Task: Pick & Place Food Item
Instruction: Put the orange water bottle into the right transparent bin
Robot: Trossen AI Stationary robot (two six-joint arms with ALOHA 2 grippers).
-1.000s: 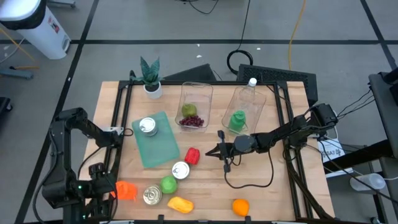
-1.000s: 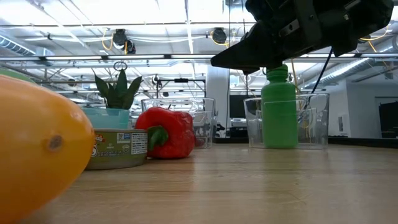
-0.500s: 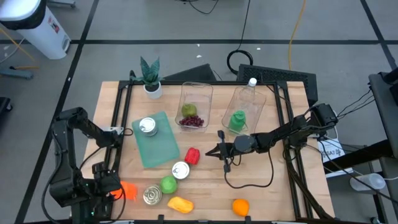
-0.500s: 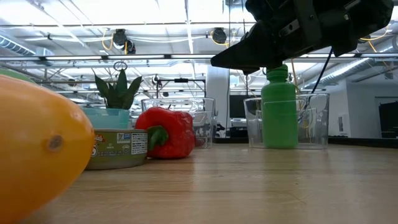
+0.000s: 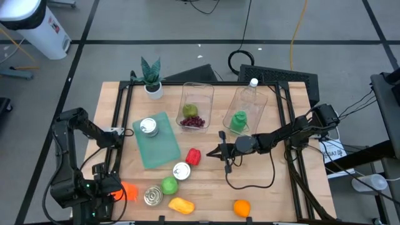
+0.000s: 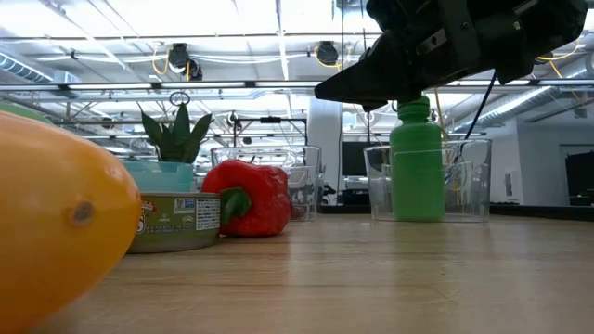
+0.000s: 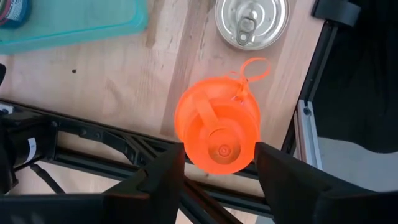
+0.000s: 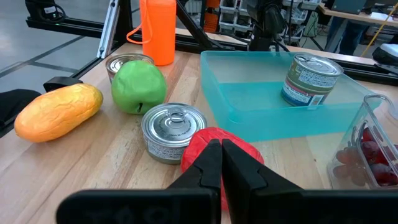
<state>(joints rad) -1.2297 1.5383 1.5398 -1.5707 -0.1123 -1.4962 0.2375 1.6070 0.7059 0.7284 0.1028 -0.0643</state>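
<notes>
My right gripper [image 5: 223, 152] hangs over the middle of the wooden table [image 5: 269, 175], its fingers pressed together on nothing, tips aimed at the red bell pepper [image 5: 194, 156] just beside them. The pepper lies on bare wood between the teal tray [image 5: 156, 145], a silver can [image 5: 181, 170] and me; from table height its stem end faces the can, though I cannot be sure of its long axis. Open board lies on my near side, as far as the orange [image 5: 242, 207] at the front edge. Behind me stand two clear bins [image 5: 199, 103], one holding a green bottle [image 6: 418, 170].

My left gripper [image 7: 214, 165] is at the front-left corner, right over the table's frame rail, fingers [image 7: 158, 180] spread to either side of an upright orange bottle [image 7: 217, 127], seemingly not touching it.
</notes>
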